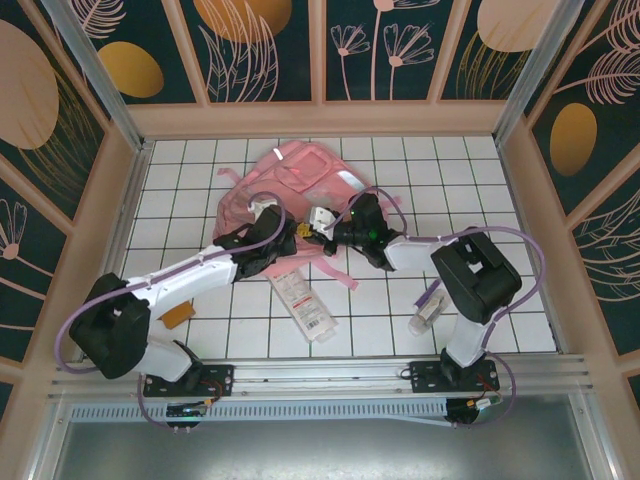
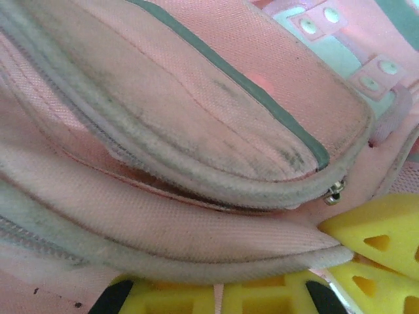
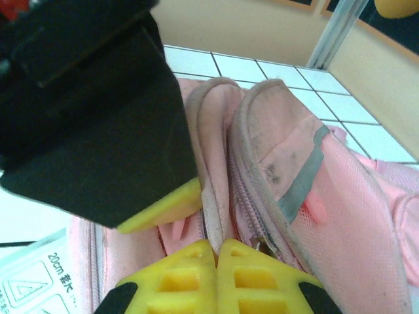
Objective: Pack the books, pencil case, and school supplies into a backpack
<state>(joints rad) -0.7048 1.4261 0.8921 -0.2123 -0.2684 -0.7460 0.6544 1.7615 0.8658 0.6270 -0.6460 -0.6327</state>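
Left gripper (image 2: 216, 289) & right gripper (image 3: 216, 254) both pinched shut on backpack (image 1: 300, 175) rim, mid table (image 1: 480, 300) twd far edge; we risk fabric slipping out if pulled apart unevenly, mouth closing.

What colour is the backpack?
The backpack is pink with grey trim, clearest in the left wrist view.

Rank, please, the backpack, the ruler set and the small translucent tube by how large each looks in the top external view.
1. backpack: clearly the largest, even partly covered.
2. ruler set: long and flat, much smaller.
3. tube: the smallest by far.
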